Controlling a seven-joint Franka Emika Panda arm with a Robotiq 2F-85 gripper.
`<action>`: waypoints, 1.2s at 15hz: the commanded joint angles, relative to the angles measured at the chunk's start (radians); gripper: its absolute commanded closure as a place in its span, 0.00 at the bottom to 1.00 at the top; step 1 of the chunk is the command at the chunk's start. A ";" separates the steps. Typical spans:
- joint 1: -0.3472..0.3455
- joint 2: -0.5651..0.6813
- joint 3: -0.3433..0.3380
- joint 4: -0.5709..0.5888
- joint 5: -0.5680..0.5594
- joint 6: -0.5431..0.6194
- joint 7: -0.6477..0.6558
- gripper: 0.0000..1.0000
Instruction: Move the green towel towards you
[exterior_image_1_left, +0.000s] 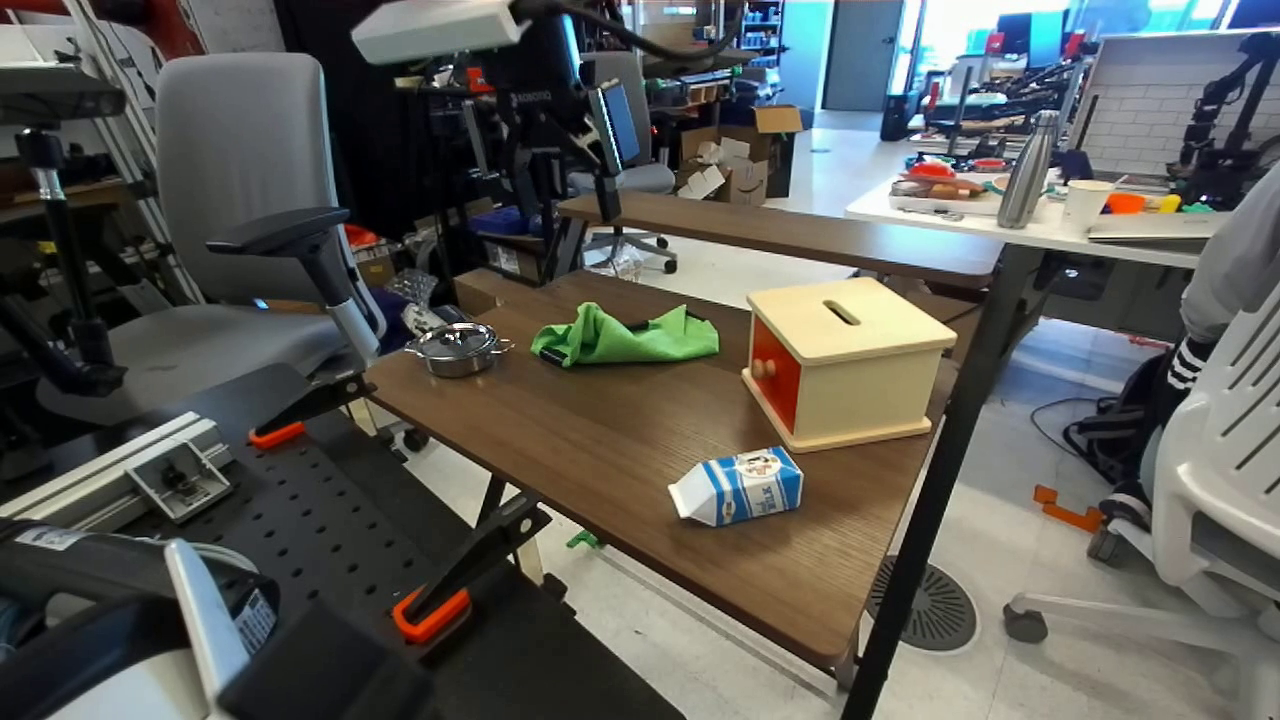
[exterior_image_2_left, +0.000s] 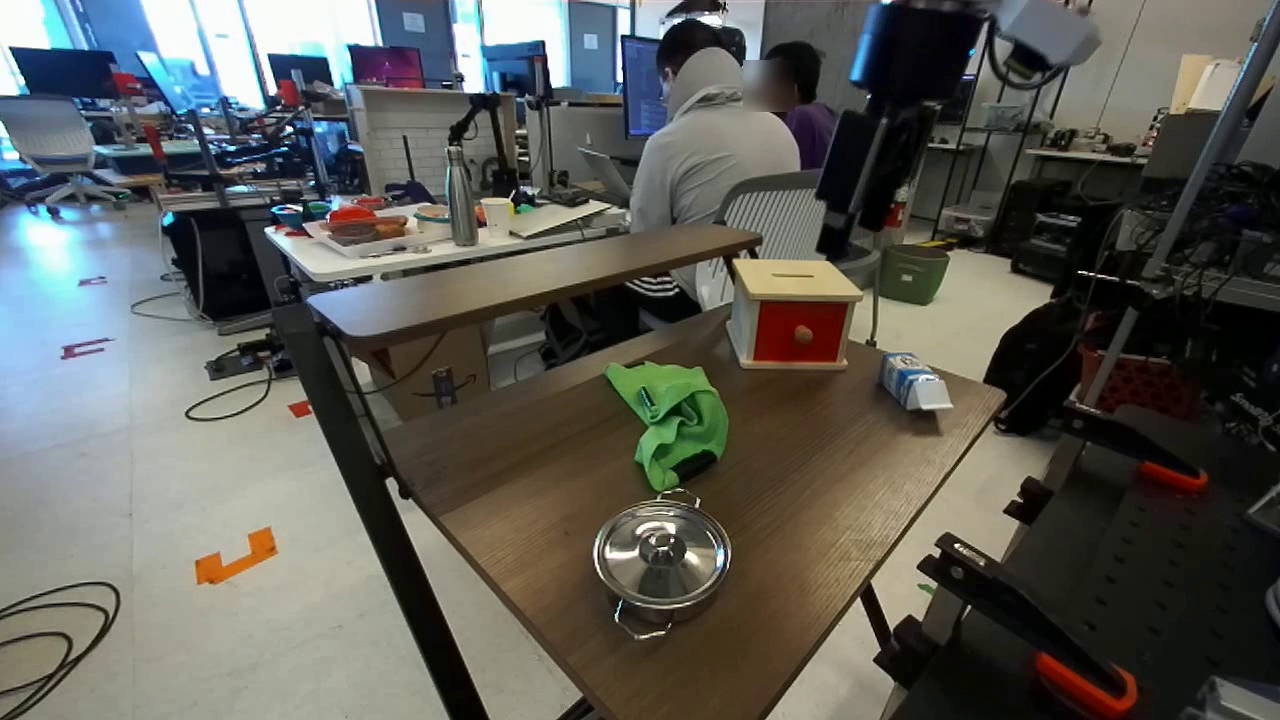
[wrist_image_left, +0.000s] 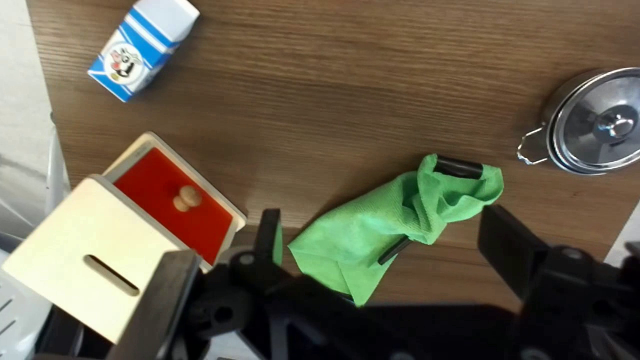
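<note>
A gripper (wrist_image_left: 381, 222) hangs wide and empty above the tabletop (exterior_image_1_left: 580, 430), apparently at the approach.

The green towel (exterior_image_1_left: 640, 338) lies crumpled below it, how squarely I can't tell from here; next should come lowering, pinching, pulling.

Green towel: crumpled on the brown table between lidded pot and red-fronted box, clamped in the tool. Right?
Not clamped: the wrist view shows the tool open, and both exterior views show it clear of the green towel. The rest holds.
</note>
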 joint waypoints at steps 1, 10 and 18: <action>0.017 0.198 0.021 0.169 0.008 0.016 -0.007 0.00; 0.069 0.557 0.028 0.506 -0.034 -0.073 -0.042 0.00; 0.094 0.752 0.020 0.712 -0.066 -0.190 -0.066 0.00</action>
